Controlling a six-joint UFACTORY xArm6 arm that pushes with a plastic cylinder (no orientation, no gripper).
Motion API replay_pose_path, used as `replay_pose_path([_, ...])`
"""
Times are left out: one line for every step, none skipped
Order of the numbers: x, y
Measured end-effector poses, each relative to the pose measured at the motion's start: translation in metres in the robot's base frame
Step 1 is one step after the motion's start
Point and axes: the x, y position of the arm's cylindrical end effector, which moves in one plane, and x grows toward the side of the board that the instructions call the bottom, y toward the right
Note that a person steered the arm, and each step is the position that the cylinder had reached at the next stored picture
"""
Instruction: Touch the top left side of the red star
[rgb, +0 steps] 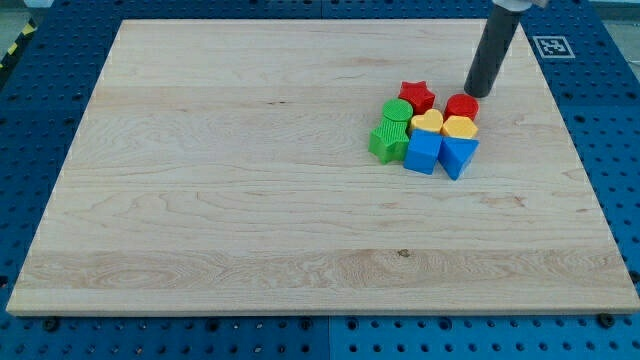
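The red star (417, 96) lies at the top of a tight cluster of blocks right of the board's middle. My tip (474, 94) stands on the board to the star's right, just above the red round block (462, 106) and close to it. The star's top left side is open, with no block against it. The dark rod rises from the tip towards the view's top right.
The cluster also holds a green round block (397, 109), a green block (388, 140), a yellow heart (427, 122), a yellow block (460, 127), a blue cube (423, 152) and a blue triangular block (459, 156). The wooden board (200, 200) lies on a blue pegboard table.
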Motion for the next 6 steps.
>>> replay_pose_path([-0.011, -0.025])
replay_pose_path([-0.012, -0.068])
replay_pose_path([-0.012, -0.107])
replay_pose_path([-0.001, -0.112])
replay_pose_path([0.009, -0.112])
replay_pose_path([0.012, -0.113])
